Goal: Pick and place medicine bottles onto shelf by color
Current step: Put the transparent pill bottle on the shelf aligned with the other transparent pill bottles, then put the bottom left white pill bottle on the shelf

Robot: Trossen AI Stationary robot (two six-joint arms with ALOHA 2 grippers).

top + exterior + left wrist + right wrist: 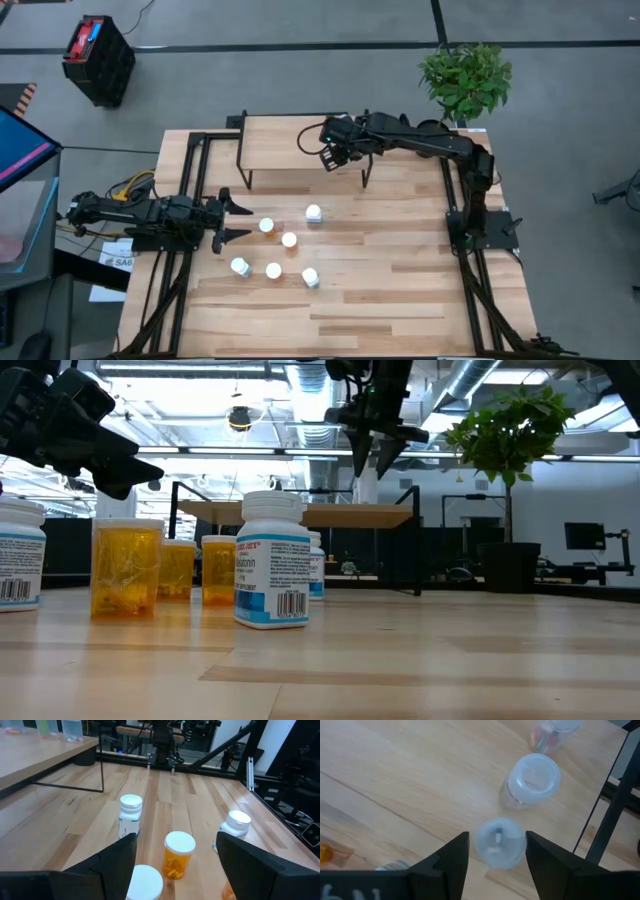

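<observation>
Placement step on the shelf. Right end effector hangs over the shelf's 3 o'clock end, fingers set wide, straddling a clear bottle that stands on the shelf top beside two other clear ones; grip looks released. Left end effector waits wide at 9 o'clock of the worktop, facing six capped bottles, white & orange. Next, prob.: lift right arm straight up w/o tipping clear row, then fetch an orange or white one.
</observation>
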